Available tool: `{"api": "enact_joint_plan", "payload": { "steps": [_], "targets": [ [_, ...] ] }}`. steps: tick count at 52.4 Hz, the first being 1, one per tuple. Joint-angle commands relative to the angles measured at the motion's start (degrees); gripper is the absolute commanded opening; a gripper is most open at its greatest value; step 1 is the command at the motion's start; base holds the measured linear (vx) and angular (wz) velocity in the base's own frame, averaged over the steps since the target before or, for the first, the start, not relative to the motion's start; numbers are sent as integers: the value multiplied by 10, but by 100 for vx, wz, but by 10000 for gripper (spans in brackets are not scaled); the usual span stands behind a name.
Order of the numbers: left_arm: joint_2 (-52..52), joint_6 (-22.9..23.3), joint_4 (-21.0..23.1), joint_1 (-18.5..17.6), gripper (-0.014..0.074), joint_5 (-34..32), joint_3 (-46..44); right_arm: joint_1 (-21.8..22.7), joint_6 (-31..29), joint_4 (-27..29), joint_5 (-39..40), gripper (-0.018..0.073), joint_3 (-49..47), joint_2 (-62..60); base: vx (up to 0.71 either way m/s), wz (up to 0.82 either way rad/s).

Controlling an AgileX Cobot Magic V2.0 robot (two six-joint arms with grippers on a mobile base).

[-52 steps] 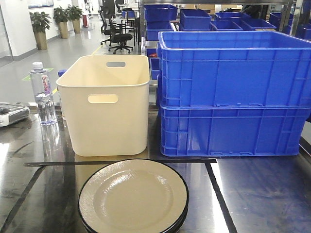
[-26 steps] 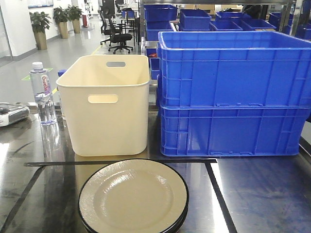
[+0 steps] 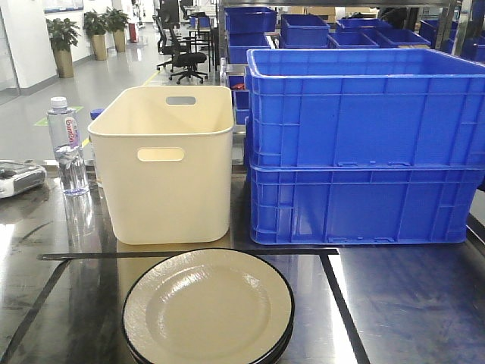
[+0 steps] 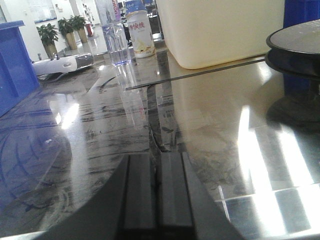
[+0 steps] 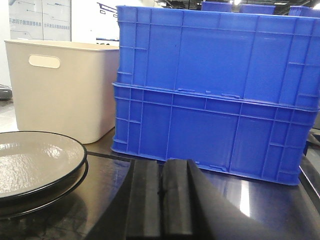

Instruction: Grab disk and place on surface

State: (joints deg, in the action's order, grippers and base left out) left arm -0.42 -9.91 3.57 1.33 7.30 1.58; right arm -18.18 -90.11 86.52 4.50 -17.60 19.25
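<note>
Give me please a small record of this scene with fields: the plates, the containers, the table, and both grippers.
plates: cream plate with black rim, stacked on another plate, lying flat near the front of the table
bin: cream plastic bin, upright, behind the plates
crates: two blue crates, stacked, to the right of the bin
bottle: clear water bottle, left of the bin
table: dark glossy tabletop with black tape lines
left gripper: shut, holding nothing, low over the table
right gripper: shut, holding nothing, right of the plates
</note>
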Motion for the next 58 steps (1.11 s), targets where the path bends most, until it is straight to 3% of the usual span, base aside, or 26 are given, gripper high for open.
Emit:
{"api": "enact_joint_plan", "payload": {
  "steps": [1, 32, 36, 39, 43, 51, 55, 58],
  "targets": [
    [-4, 0, -1, -4, -2, -47, 8, 2, -1, -4, 2, -9, -16, 4, 0, 0],
    [-4, 0, -1, -4, -2, -42, 8, 2, 1, -4, 2, -9, -16, 4, 0, 0],
    [-4, 0, -1, -4, -2, -42, 8, 2, 21, -27, 1, -9, -16, 4, 0, 0],
    [-4, 0, -1, -4, -2, -42, 8, 2, 81, -88, -6, -9, -16, 4, 0, 0],
    [-4, 0, -1, -4, -2, -42, 8, 2, 197, -230, -18, -9, -16, 4, 0, 0],
    [-4, 0, -1, -4, -2, -42, 8, 2, 547, -571, -45, -9, -16, 4, 0, 0],
    [-4, 0, -1, -4, -2, -42, 8, 2, 710, -713, -71, -9, -16, 4, 0, 0],
    [-4, 0, -1, -4, -2, -42, 8, 2, 801, -785, -94, -9, -16, 4, 0, 0]
  ]
}}
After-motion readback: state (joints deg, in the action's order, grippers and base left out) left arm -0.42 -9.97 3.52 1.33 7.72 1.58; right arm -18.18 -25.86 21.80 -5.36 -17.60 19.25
